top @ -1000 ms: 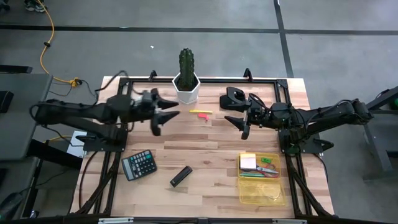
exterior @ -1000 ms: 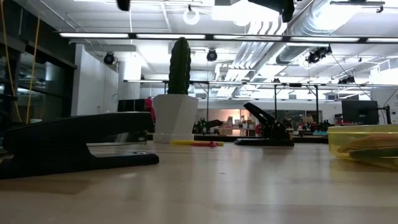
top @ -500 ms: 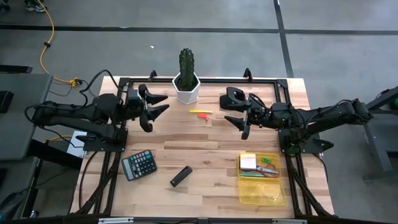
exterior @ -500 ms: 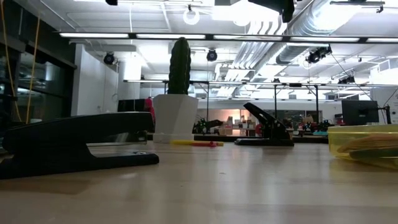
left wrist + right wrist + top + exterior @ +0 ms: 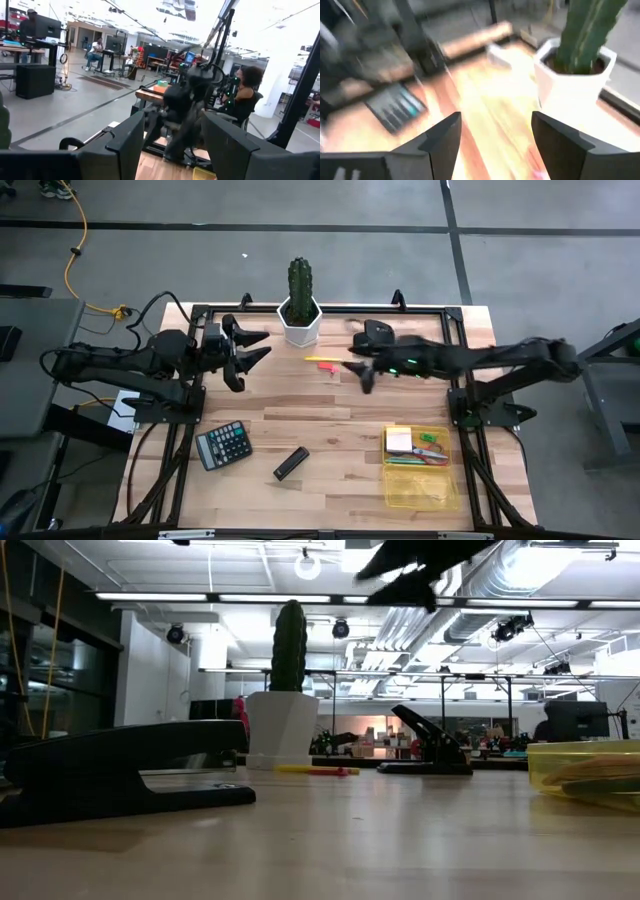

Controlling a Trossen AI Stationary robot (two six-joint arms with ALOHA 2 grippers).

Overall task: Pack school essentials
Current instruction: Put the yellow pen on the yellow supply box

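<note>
Reaching over the far middle of the surface (image 5: 330,420), the right gripper (image 5: 358,370) hangs with its fingers spread and nothing between them, just beside the yellow marker (image 5: 322,360) and the small red piece (image 5: 328,370) that lie flat on the wood near the white pot of the cactus (image 5: 299,305). From the right wrist view the same pot and cactus (image 5: 582,55) stand close ahead of the two parted fingers (image 5: 440,145), with the black calculator (image 5: 397,107) blurred farther off. The left gripper (image 5: 245,348) waits at the far left edge of the surface, raised and with its fingers apart, holding nothing. Near the right front corner sits the yellow tray (image 5: 421,490), and inside it lie the sticky-note pad (image 5: 399,440), red-handled scissors (image 5: 432,452) and thin green pens (image 5: 410,461), all packed toward its far end. At the left front, the black calculator (image 5: 223,445) rests tilted on the wood, and the black bar-shaped stapler (image 5: 291,463) lies at an angle between it and the tray, apart from both. A second black item (image 5: 377,332) sits at the far edge just behind the right arm. From the low view the yellow marker (image 5: 312,770) lies beside the white pot (image 5: 281,730), and the tray (image 5: 585,772) shows at the right edge.
</note>
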